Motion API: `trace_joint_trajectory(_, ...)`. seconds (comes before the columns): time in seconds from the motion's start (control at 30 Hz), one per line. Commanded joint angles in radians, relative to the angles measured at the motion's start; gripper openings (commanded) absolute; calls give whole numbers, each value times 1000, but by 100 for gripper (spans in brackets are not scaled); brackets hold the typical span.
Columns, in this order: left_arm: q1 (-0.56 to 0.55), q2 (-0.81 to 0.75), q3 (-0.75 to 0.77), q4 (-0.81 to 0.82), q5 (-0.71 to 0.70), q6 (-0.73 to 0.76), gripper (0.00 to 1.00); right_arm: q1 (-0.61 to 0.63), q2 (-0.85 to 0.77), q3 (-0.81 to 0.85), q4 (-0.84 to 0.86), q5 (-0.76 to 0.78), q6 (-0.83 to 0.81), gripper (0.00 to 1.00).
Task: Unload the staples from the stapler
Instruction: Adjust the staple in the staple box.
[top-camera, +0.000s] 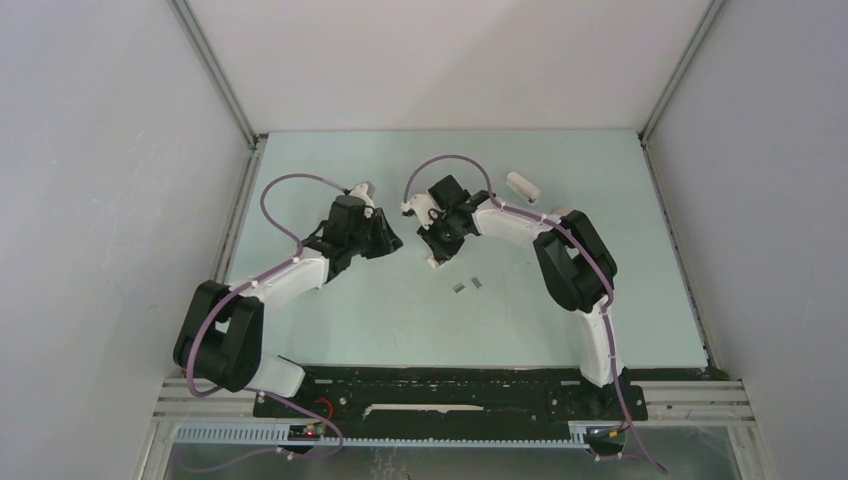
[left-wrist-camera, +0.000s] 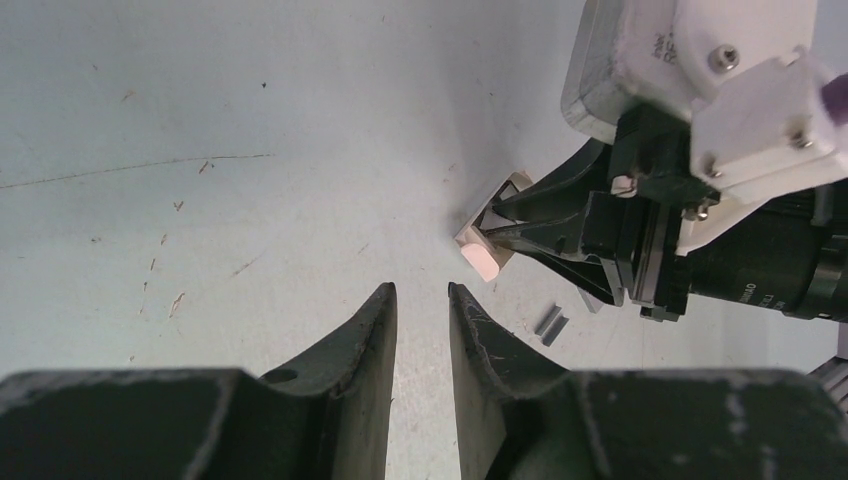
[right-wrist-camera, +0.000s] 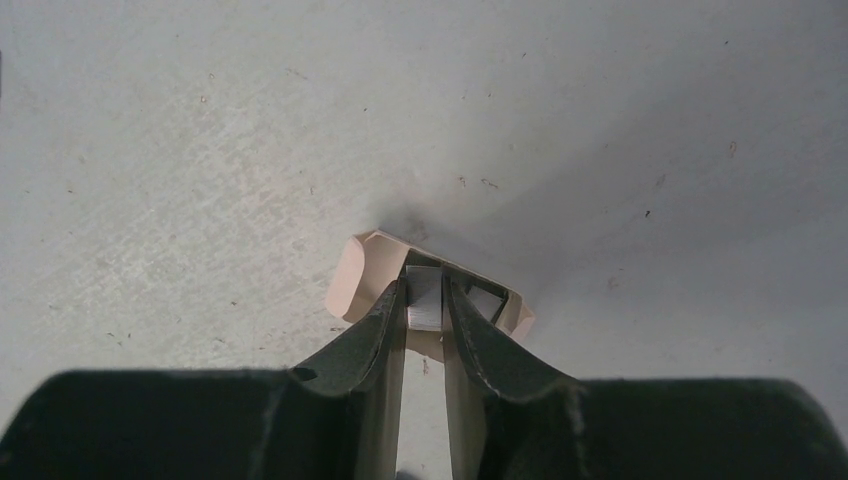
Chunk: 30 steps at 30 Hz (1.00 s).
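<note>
A small pale-pink stapler (right-wrist-camera: 350, 282) lies opened on the table, just left of the table's middle (top-camera: 436, 263). My right gripper (right-wrist-camera: 424, 287) reaches into its tray, shut on a silvery strip of staples (right-wrist-camera: 424, 305). In the left wrist view the right gripper (left-wrist-camera: 497, 220) sits on the stapler (left-wrist-camera: 482, 256). Two more short strips of staples (top-camera: 460, 288) (top-camera: 477, 282) lie loose on the table just in front; both of these strips (left-wrist-camera: 551, 324) show in the left wrist view. My left gripper (left-wrist-camera: 422, 290) hovers just left of the stapler (top-camera: 390, 242), open by a narrow gap with nothing in it.
A small white rectangular box (top-camera: 523, 185) lies behind and to the right of the right arm. Grey walls enclose the pale green table (top-camera: 330, 320) on the left, right and back.
</note>
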Motion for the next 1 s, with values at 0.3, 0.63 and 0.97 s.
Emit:
trace_joint_trajectory(0.3,5,-56,-21,26,-5,-8,31,21,-61,-37,64,85,41,13)
trace_joint_trajectory(0.63,5,-67,-26,26,-7,-10,31,22,-113,-78,129,177,145,5)
trace_joint_trajectory(0.97,5,-70,-29,26,-8,-11,31,22,-130,-85,137,206,229,1)
